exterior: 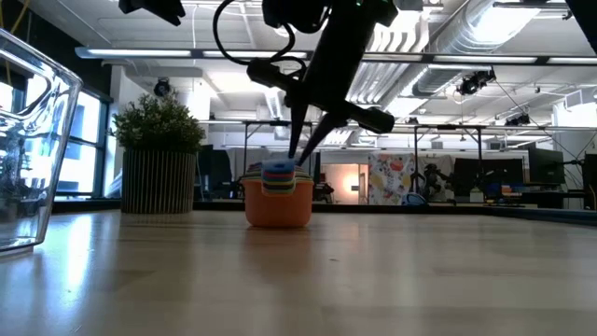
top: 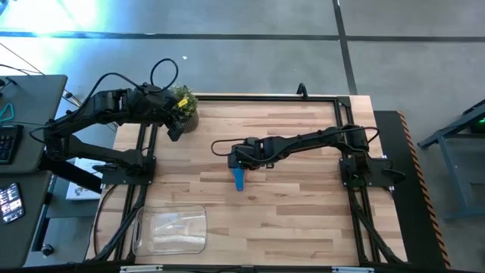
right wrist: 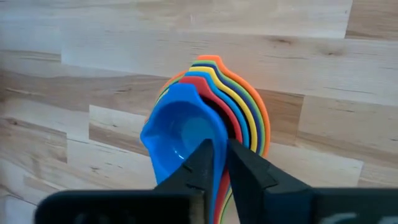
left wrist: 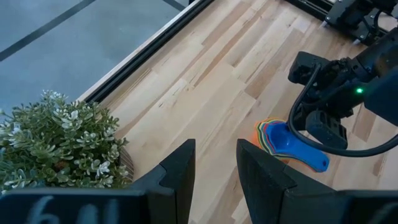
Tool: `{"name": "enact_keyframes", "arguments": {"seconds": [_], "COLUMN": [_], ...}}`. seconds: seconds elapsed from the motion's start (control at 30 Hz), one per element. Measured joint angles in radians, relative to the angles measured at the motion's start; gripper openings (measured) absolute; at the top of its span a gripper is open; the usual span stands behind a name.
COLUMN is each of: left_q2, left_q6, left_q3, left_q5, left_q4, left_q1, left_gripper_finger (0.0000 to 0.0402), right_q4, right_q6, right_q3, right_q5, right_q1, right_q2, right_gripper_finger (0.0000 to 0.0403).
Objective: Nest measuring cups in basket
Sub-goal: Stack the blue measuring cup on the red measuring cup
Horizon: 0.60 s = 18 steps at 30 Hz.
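Right claw (right wrist: 221,163) nearly together over nested measuring cups (right wrist: 208,127) mid-counter (top: 303,205), no clear grip. Left claw (left wrist: 214,171) apart near plant (top: 184,108). Basket (top: 170,230) well apart.

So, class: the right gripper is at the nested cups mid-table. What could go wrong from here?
1. The right gripper is only at the top cup's rim; lifted, the lower cups might slip off.
2. The basket sits far off at the table's near left corner, so the carry is long.
3. The left gripper hangs by the plant, and might brush it if it swings out.
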Motion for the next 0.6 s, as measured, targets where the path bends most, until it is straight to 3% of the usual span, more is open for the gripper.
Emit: {"name": "enact_keyframes", "arguments": {"seconds": [0.27, 0.6], "left_q2": [0.0, -0.033], "left_q6": [0.0, 0.0], "left_q3": [0.0, 0.0], "left_q5": [0.0, 0.0], "left_q4": [0.0, 0.0], "left_q1": [0.0, 0.0], "left_gripper_finger": [0.0106, 0.0106], "right_q4": [0.008, -0.106], "right_q6": [-0.001, -0.13], "right_q3": [0.0, 0.119], "right_q5": [-0.008, -0.008], "right_q1": [0.0, 0.003], "right_q2": [0.0, -0.001], "right_gripper_finger": [0.0084, 0.009]}}
